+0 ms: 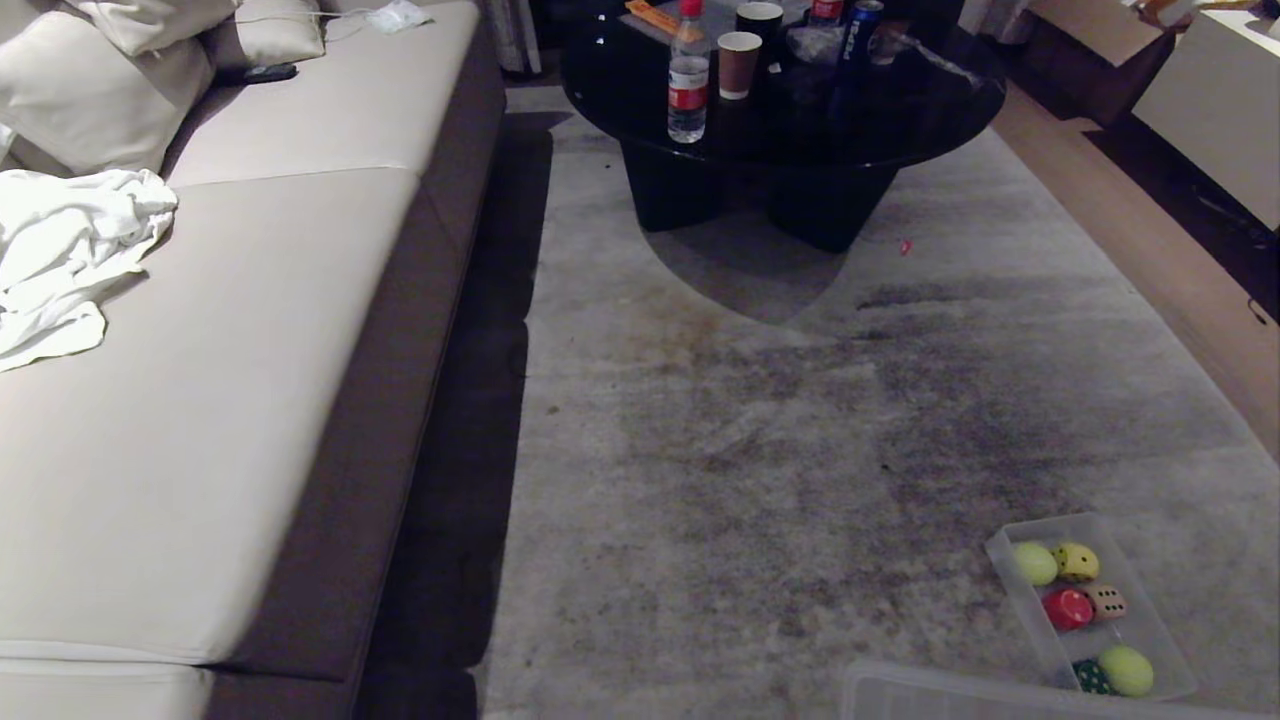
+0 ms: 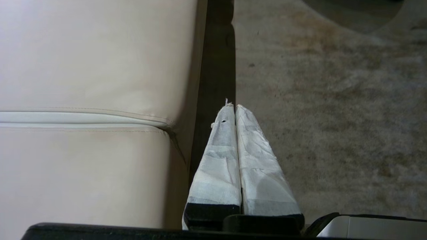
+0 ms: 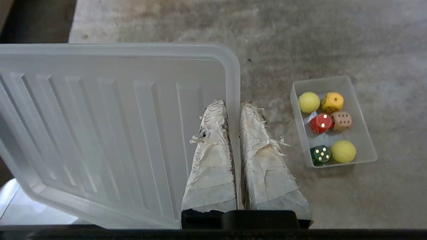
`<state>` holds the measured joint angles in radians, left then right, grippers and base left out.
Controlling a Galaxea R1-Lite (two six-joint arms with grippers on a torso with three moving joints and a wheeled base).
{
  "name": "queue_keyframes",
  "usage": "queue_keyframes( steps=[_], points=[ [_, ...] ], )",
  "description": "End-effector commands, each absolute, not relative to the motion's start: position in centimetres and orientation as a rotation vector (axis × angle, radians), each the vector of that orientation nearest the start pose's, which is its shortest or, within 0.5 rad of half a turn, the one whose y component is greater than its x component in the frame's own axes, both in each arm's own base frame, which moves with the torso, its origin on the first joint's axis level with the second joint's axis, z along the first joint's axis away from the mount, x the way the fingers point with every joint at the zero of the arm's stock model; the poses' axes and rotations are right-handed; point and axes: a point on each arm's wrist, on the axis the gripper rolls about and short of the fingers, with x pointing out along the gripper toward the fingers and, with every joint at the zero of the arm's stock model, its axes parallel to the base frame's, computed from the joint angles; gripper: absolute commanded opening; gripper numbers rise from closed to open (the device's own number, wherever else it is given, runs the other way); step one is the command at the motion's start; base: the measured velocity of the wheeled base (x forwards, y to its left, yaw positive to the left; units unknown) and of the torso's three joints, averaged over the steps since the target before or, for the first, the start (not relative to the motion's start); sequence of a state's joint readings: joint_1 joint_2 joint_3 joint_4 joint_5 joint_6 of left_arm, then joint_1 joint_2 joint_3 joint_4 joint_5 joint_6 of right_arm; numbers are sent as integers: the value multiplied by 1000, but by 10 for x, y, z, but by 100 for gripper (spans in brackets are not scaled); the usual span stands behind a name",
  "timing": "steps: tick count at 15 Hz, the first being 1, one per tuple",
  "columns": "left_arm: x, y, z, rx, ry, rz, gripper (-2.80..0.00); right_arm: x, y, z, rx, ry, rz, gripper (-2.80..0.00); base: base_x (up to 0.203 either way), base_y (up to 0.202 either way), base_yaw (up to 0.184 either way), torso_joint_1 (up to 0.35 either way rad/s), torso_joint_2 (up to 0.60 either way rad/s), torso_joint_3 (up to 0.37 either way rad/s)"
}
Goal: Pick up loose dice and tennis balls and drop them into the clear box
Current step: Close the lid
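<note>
Dice point(image 3: 327, 124), four rounded pip-marked cubes, and two fuzzy yellow-green tennis balls point(image 3: 343, 151) all lie inside the shallow translucent plastic clear box point(image 3: 365, 140) on the grey rug point(image 1: 760, 450). Right gripper point(image 3: 237, 105) pinches the ribbed frosted lid's point(image 3: 100, 126) edge; left gripper point(image 2: 235, 107) closed, empty. Likely next: centre lid squarely over the box.

I'm driving around a home living room. A long beige sofa point(image 1: 230, 400) runs down the left, with cushions point(image 1: 90, 80) and a crumpled white cloth point(image 1: 70, 250) on it. A worn grey rug point(image 1: 800, 450) covers the floor, and a round black table point(image 1: 790, 110) at the far end carries a water bottle point(image 1: 688, 80), paper cups point(image 1: 739, 62) and drink cans point(image 1: 860, 30).
</note>
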<state>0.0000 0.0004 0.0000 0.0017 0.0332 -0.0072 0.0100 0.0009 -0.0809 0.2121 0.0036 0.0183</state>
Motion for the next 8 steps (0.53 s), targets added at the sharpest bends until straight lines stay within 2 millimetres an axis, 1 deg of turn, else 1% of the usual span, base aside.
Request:
queue_keyframes(
  steps=[1,8],
  points=[
    [-23,1,75,-8,4,34,-280,-30,0,76,18,135,14,-280,0,0,0,6,3,-189],
    [-23,1,75,-8,4,34,-280,-30,0,76,18,134,13,-280,0,0,0,2,2,-195]
  ],
)
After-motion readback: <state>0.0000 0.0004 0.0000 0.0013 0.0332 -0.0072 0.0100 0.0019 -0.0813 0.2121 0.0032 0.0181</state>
